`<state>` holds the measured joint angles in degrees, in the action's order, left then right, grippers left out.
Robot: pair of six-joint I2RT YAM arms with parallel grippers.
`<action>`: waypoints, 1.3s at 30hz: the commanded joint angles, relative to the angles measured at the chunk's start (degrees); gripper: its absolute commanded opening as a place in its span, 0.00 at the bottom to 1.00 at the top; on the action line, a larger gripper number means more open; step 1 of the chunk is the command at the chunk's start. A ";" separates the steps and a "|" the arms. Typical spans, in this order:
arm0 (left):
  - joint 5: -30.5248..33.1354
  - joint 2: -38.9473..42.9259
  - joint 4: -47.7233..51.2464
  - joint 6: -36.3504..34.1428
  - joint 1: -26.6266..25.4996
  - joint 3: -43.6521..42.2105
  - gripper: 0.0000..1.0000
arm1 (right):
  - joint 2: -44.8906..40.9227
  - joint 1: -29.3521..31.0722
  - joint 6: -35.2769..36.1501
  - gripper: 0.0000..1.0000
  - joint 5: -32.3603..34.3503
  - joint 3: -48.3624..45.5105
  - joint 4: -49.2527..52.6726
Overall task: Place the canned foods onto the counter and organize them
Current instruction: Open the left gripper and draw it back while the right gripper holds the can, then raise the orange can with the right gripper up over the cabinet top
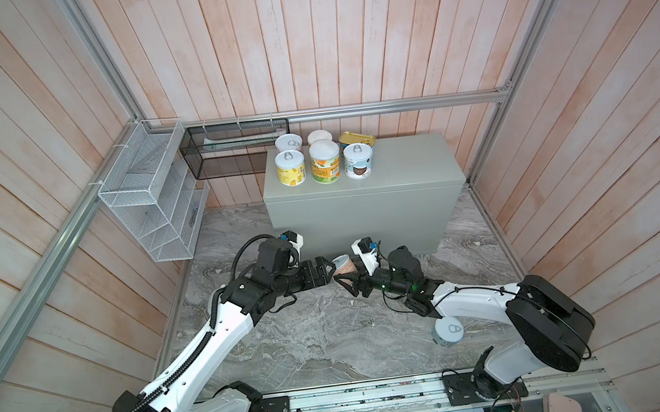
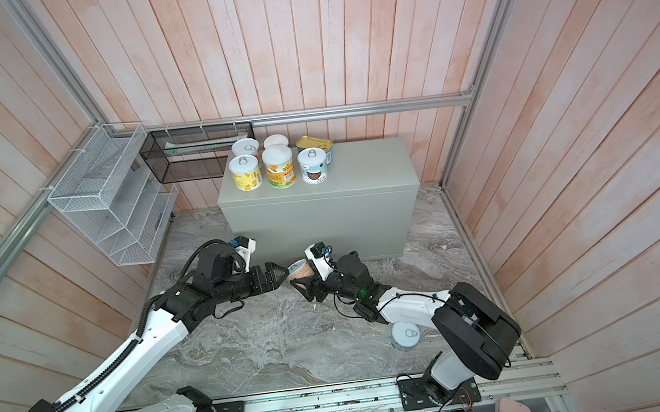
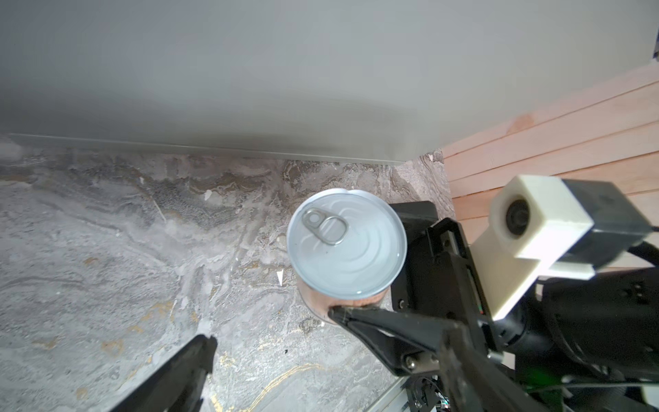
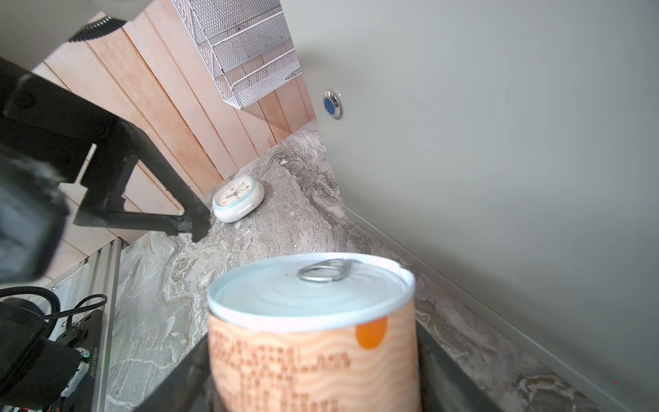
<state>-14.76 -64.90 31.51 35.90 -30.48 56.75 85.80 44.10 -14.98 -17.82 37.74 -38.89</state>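
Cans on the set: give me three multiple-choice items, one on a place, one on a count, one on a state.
1. Where is the loose can? A) on the counter B) stacked on another can C) on the marble floor
2. How many round cans stand on the counter? A) three B) five C) eight
3. The right hand is: A) shut on a peach-label can B) open and empty C) out of sight
Answers: 1 C, it stands alone on marble; 2 B, two behind, three in front, beside the gold tin; 3 A, its fingers clamp the can's sides.
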 commanded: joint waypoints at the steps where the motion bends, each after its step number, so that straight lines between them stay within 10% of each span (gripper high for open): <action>1: 3.37 3.01 1.26 0.40 1.05 -1.71 1.00 | -2.91 -0.08 0.13 0.61 0.56 3.27 -2.11; 39: 10.72 12.61 -14.50 0.05 2.54 -16.75 1.00 | -26.07 -2.96 1.85 0.62 14.54 9.58 21.76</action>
<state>-4.47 -51.99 21.71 35.66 -28.16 41.08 61.80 42.46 -12.34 -3.03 42.22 -16.27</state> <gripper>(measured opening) 0.998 0.731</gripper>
